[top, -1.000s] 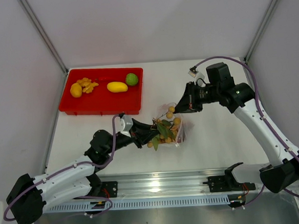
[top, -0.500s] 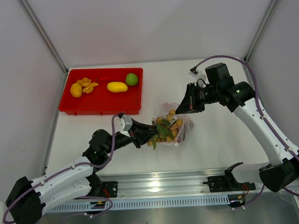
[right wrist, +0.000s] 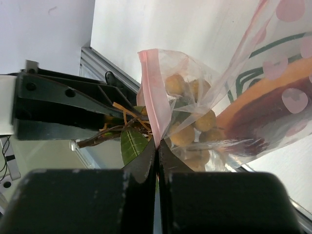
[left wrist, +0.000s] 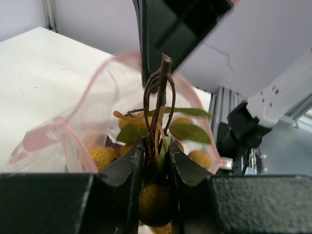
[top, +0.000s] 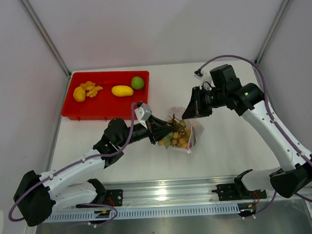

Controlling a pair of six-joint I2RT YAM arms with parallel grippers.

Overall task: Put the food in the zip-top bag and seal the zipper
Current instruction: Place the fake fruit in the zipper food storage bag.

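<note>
Left claw (left wrist: 155,155) pushed leafy cluster (left wrist: 187,131) deeper — into bag (right wrist: 234,112).

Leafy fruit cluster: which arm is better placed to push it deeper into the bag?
Left. The left hand grips the cluster by its stem at the bag mouth; the right hand is shut on the zipper.

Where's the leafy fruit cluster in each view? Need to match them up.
Top external: fruit cluster at mid-table, at the left gripper tip, partly inside the zip-top bag.
Left wrist: cluster dead centre, stems pinched between the fingers.
Right wrist: cluster at centre, fruits seen through the clear plastic, leaf just left of it.
Shared landmark: the zip-top bag with its pink mouth strip.
</note>
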